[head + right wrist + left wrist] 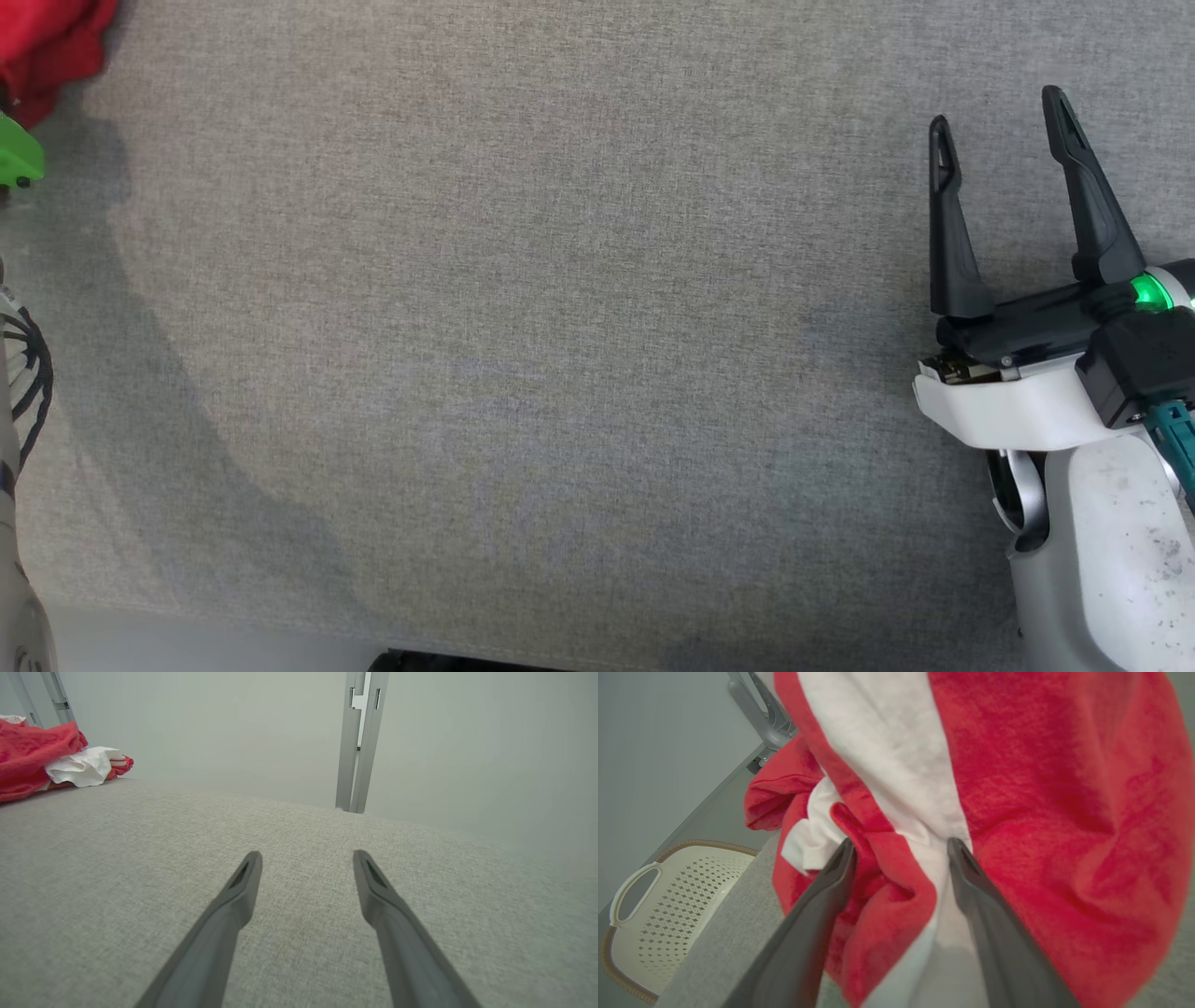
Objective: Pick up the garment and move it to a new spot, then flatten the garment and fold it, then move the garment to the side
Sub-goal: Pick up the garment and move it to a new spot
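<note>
The garment (pixel 1041 812), a soft, fleecy red-and-white heap, sits bunched at the far left of the grey woven worktop (pixel 560 327). It looks light and floppy, likely to drape and sag rather than hold any shape. The left claw (pixel 901 847) is spread wide, straddling a thick red fold beside the white stripe, a fair place to pinch, while the right claw (pixel 997 107) hovers wide and empty over bare worktop.

Bright, even light; a soft shadow (pixel 140 373) darkens the surface (pixel 597 280) at the head view's left. The garment (pixel 1041 812) blurs in the left wrist view.
</note>
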